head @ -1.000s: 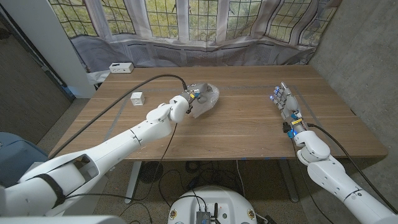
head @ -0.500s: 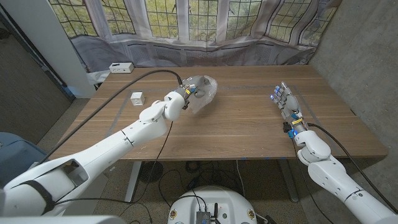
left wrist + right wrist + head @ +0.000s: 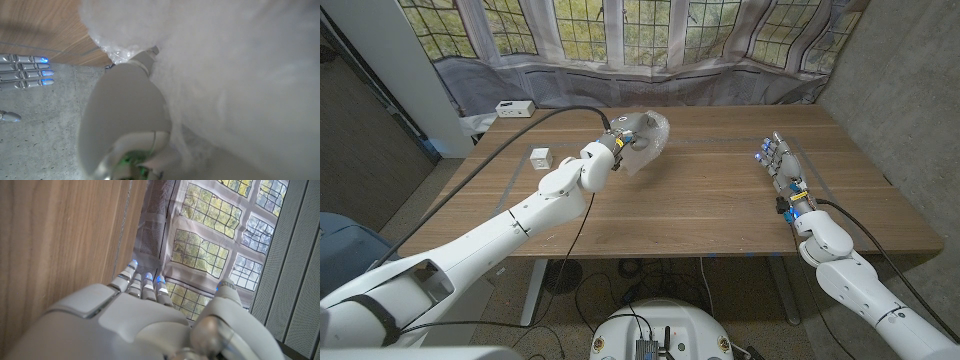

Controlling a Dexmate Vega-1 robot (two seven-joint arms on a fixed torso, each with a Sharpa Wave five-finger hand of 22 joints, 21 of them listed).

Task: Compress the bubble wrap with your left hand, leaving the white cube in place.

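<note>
A crumpled clear sheet of bubble wrap (image 3: 645, 138) is gripped by my left hand (image 3: 623, 146) above the far middle of the table. In the left wrist view the bubble wrap (image 3: 225, 75) bulges white and blurred around my left hand (image 3: 127, 120). The small white cube (image 3: 541, 156) sits on the table to the left of that arm, apart from it. My right hand (image 3: 778, 160) is held edge-down above the right side of the table, fingers straight and together, holding nothing. From the right wrist camera, my right hand (image 3: 145, 315) points along the wood toward the window.
A white box (image 3: 514, 108) lies at the table's far left corner (image 3: 500, 125). A black cable (image 3: 540, 135) runs along my left arm over the table. A curtain and windows stand behind the far edge. My right hand's fingers (image 3: 25, 72) appear small in the left wrist view.
My left hand has carried the bubble wrap up. The cube and the right hand have stayed where they were.
</note>
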